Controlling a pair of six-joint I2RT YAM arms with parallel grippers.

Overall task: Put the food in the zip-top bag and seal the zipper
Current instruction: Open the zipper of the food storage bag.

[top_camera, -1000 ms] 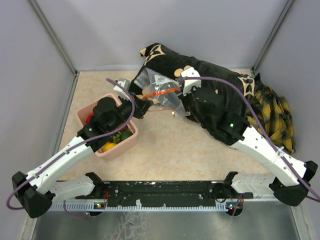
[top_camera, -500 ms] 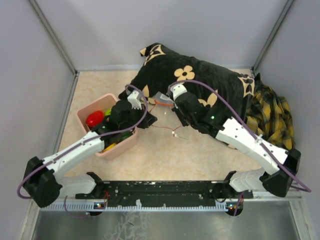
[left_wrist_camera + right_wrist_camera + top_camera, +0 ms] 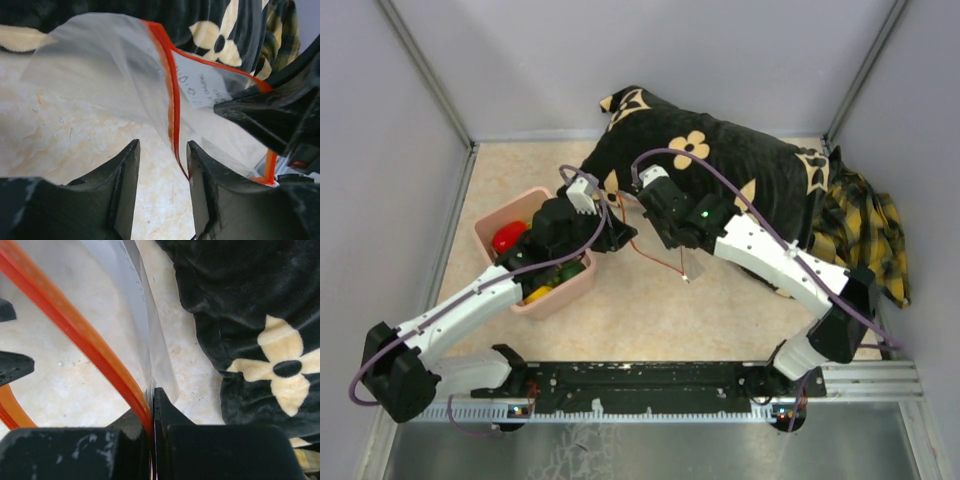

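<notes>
The clear zip-top bag hangs between my two grippers, well above the table. Its red-orange zipper runs down towards my left gripper, which is open; the strip lies between the fingers, against the right one. My right gripper is shut on the bag's edge at the zipper. In the top view the left gripper and right gripper are close together, and the zipper shows as a thin red line. The food, red, green and yellow, lies in the pink tub.
A black cushion with cream flowers lies behind the grippers and also shows in the right wrist view. A yellow plaid cloth lies at the far right. Grey walls close in the back and both sides.
Both grippers have come down off the cushion towards the table and the tub, bringing the bag along. The right arm has swung left. The bag now hangs lower and narrow.
</notes>
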